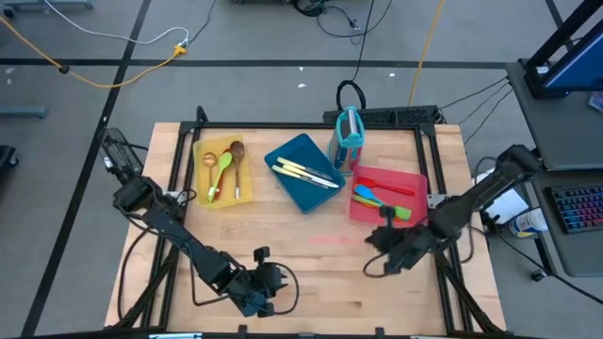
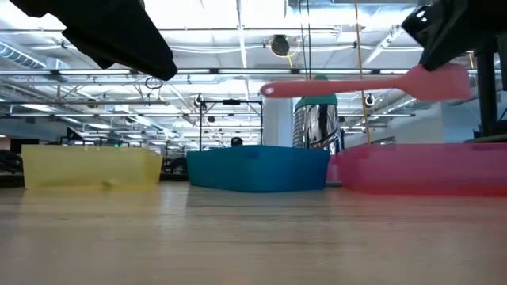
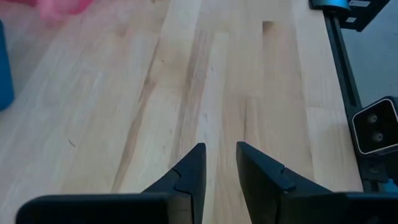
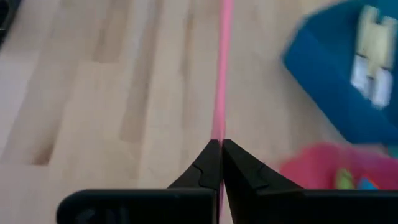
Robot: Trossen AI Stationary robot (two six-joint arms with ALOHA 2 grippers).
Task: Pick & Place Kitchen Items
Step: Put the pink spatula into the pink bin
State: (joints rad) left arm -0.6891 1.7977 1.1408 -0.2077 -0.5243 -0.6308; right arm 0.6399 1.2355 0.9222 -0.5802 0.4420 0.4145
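Three flat trays sit in a row across the far half of the wooden worktop (image 1: pixel 311 273): one yellow tray (image 1: pixel 201 151), one blue tray (image 1: pixel 303 191) and one red tray (image 1: pixel 415 179). A single upright teal holder (image 1: pixel 349 137) stands between the blue and red trays, just behind them.

In the yellow tray I count four utensils: a wooden spoon (image 1: pixel 236 155), a green spoon (image 1: pixel 221 169), a red one beneath it and a second wooden piece (image 1: pixel 208 165) at the left. The blue tray holds cream-handled knives (image 1: pixel 306 172), two or three, lying close together; I cannot settle the number. The red tray carries a small cluster of spatulas, a blue one (image 1: pixel 367 196), a green one (image 1: pixel 400 212), and a red one (image 1: pixel 394 187) that barely stands out against the tray.

One pink spatula (image 2: pixel 372 85) is up off the worktop, level, in front of the red tray. The right gripper (image 4: pixel 220 167) has its fingers (image 4: pixel 205 163) pressed together on the blade end, so the slim handle (image 4: pixel 221 74) runs straight out from between the tips toward the worktop's middle. From above it shows as a faint pink streak (image 1: pixel 330 239) left of the right gripper (image 1: pixel 382 247).

The left gripper (image 3: pixel 219 171) hovers at the worktop's near edge, well apart from the trays, fingers (image 3: pixel 189 174) slightly parted with nothing between them.
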